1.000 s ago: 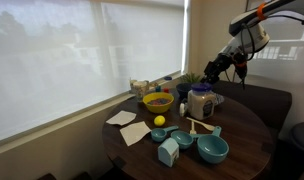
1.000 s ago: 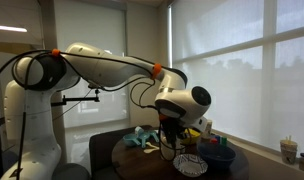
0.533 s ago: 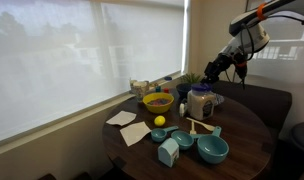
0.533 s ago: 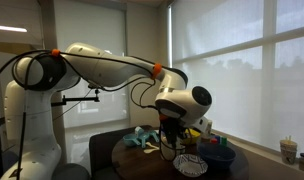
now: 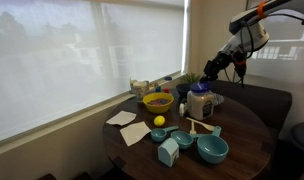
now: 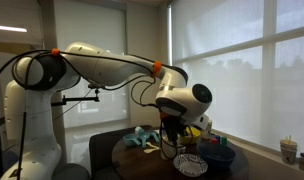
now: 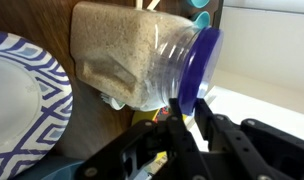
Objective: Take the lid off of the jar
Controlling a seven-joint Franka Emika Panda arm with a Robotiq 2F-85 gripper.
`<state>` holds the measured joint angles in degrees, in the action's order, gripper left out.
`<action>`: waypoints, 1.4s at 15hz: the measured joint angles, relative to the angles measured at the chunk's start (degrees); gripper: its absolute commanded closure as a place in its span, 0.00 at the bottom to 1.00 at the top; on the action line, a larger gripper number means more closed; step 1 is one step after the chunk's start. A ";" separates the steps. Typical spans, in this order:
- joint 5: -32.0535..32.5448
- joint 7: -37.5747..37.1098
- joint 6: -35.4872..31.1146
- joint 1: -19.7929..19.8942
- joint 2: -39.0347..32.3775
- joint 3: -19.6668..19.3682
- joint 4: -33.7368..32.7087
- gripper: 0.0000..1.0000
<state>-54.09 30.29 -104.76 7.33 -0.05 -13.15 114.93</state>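
Note:
The jar (image 7: 132, 60) is clear with whitish-tan contents and fills the top of the wrist view. It also stands on the round table in an exterior view (image 5: 200, 102). Its dark bluish lid (image 7: 200, 65) sits on the jar's mouth; in an exterior view it shows as a thin cap (image 5: 200, 88). My gripper (image 7: 188, 105) has one finger on each side of the lid's rim and looks shut on it. In both exterior views the gripper (image 5: 213, 72) (image 6: 172, 138) hangs at the jar's top, and there it hides the grasp.
A blue-patterned paper plate (image 7: 22, 100) (image 6: 190, 165) lies beside the jar. A yellow bowl (image 5: 157, 101), a lemon (image 5: 159, 121), teal bowls (image 5: 212, 150), a teal carton-shaped box (image 5: 168, 152) and napkins (image 5: 122, 118) crowd the dark round table (image 5: 247, 130). The window is close behind.

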 measured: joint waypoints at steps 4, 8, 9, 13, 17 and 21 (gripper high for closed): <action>-0.29 0.13 0.01 0.03 -0.01 0.06 -0.06 0.95; -2.68 0.90 0.01 0.03 -0.02 0.24 -0.07 0.95; -3.87 1.22 0.01 0.04 -0.03 0.29 -0.07 0.95; -8.07 3.30 -0.01 0.08 -0.03 0.32 -0.08 0.95; -8.83 4.36 -0.01 0.35 0.23 0.32 -0.42 0.95; -8.84 4.62 0.31 1.56 1.63 0.25 -1.08 0.95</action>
<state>-62.93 34.91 -104.45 8.89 1.58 -12.90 113.85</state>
